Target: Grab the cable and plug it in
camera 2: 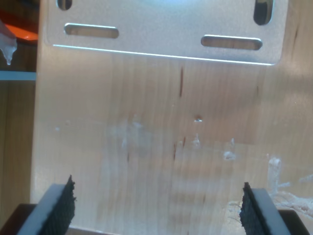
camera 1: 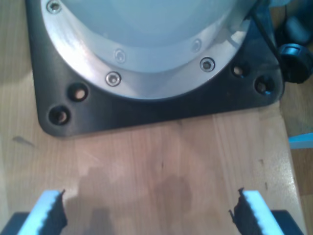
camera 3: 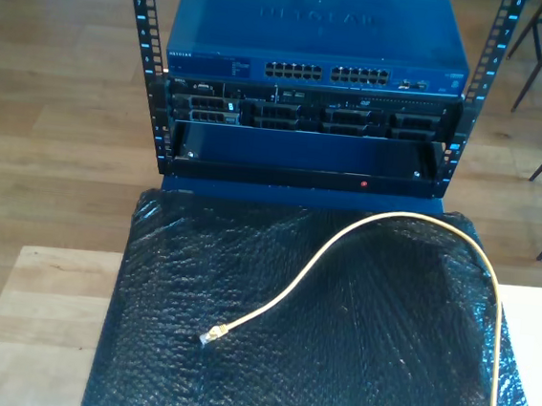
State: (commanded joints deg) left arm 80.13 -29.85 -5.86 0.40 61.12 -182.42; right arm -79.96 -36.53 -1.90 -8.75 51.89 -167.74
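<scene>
Your first gripper [camera 1: 149, 211] stands wide open, with nothing between its two black ribbed pads [camera 1: 53, 215]; below it you see bare pale wood [camera 1: 161, 156], and just beyond that a black base plate [camera 1: 146, 110] with bolt holes, carrying a round silver flange [camera 1: 146, 73] fastened by screws; the pads throw a soft shadow on the wood, and no object touches them.

Your second gripper [camera 2: 157, 205] is also spread wide and holds nothing; its dark pads [camera 2: 63, 203] hang over a light wooden board [camera 2: 146, 142] marked with pale scratches and small white scrapes; farther out lies a silver metal plate [camera 2: 166, 29] with long slots cut in it.

In the exterior view, the cable [camera 3: 364, 236] lies on a black textured mat [camera 3: 235, 372]; its clear plug [camera 3: 212, 334] rests near the middle of the mat, a little toward the exterior view's left; from the plug the pale yellow line climbs toward the rack, curves over, and runs down along the exterior view's right side to the lower edge. Behind the mat stands a rack [camera 3: 149, 76] with a blue network switch [camera 3: 316, 35] on top, showing a row of ports [camera 3: 327, 74] on its front; under it sit dark units and an open black shelf [camera 3: 304, 158]. I cannot tell from these views where the grippers stand relative to the cable.
</scene>
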